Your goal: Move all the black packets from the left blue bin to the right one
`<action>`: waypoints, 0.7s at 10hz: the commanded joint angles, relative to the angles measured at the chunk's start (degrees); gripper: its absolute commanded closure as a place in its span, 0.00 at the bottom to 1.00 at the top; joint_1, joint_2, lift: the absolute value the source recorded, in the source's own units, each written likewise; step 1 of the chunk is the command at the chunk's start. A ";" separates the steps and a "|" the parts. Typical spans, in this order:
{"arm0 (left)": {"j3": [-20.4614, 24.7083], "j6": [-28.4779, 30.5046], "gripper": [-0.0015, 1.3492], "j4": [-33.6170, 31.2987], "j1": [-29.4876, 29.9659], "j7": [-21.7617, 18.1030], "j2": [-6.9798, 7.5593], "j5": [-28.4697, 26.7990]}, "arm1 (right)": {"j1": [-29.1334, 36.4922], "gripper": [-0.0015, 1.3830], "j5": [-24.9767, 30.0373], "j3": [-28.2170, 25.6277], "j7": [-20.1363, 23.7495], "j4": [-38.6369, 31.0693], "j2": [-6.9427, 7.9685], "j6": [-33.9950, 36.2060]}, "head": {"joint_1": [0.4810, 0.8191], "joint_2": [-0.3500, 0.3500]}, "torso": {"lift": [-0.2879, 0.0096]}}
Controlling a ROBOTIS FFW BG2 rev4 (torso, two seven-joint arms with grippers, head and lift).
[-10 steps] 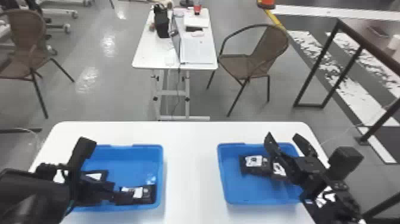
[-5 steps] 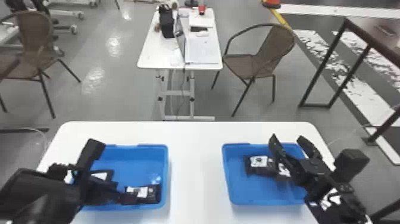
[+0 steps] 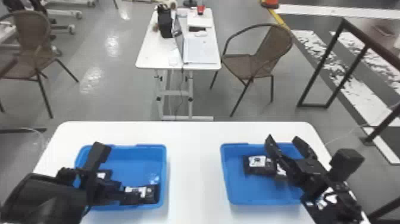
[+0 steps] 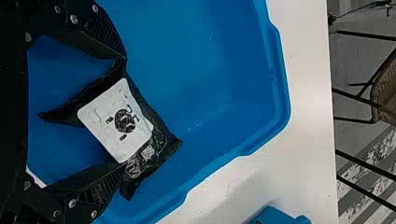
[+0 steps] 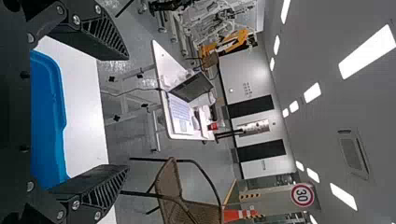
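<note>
Plainly, the left gripper (image 3: 119, 190) stands wide around a black packet (image 4: 114, 122).

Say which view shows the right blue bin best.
The head view: the right blue bin shows there with floor, most of its rim and packets, though the right claw covers part. The left wrist view catches a piece; the right wrist view, a strip between the claw's fingers.

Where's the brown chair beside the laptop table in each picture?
Head view: brown chair, upper part, right of centre.
Left wrist view: chair, partly cut off by the right edge.
Right wrist view: chair, bottom, left of centre.
Shared landmark: the near white table.
</note>
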 commanded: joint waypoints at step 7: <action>-2.77 -6.67 0.61 13.30 -5.03 0.45 0.94 6.18 | -0.41 0.15 -0.86 0.28 0.65 0.53 0.14 0.44 | 0.63 0.35 | 0.97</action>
